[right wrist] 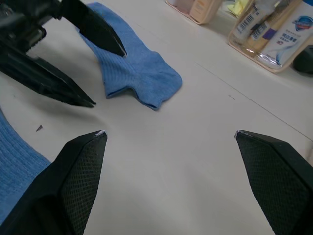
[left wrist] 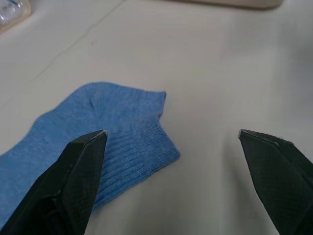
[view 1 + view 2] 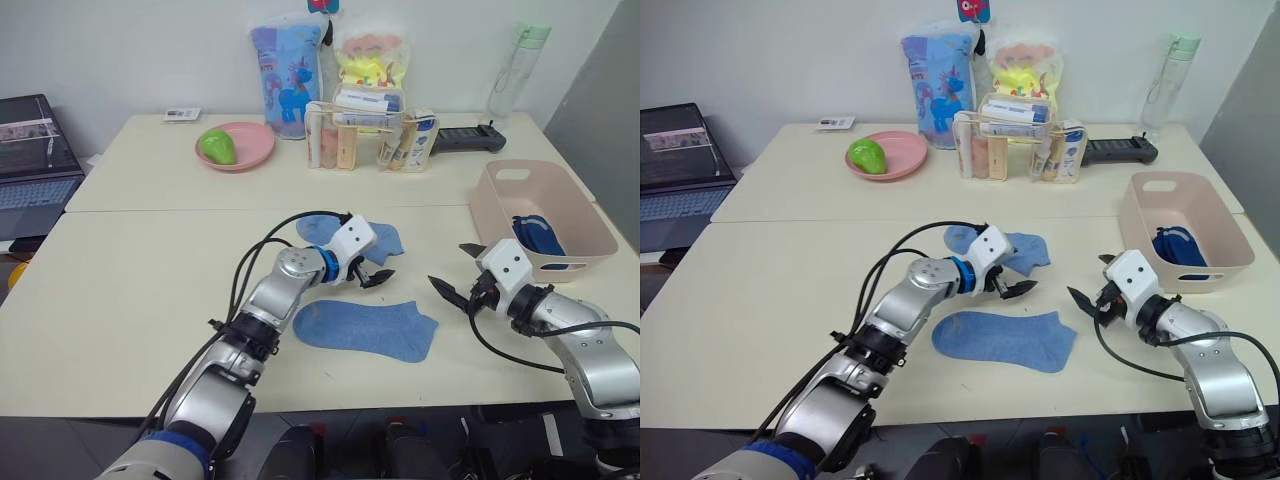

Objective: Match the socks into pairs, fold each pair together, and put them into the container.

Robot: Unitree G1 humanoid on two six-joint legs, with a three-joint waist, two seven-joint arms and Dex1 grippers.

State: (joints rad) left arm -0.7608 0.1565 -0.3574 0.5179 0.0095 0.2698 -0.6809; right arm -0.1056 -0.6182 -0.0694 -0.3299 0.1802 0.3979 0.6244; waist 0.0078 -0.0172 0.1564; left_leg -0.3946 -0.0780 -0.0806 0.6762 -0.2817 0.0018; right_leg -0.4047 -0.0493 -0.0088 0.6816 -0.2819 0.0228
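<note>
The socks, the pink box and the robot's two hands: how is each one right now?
near light blue sock: flat on the table, unfolded
far light blue sock: lying by the left gripper, not gripped
container: upright, something dark blue inside
left gripper: open, empty
right gripper: open, empty
green fruit: resting on the pink plate

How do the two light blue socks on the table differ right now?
The near sock lies flat and stretched full length, clear of both grippers. The far sock looks bunched and partly hidden behind the left gripper, whose open fingers hover at its edge. The near one sits closer to the table's front edge; the far one lies nearer the seam between the tables. Both are light blue ribbed knit and outside the container.
</note>
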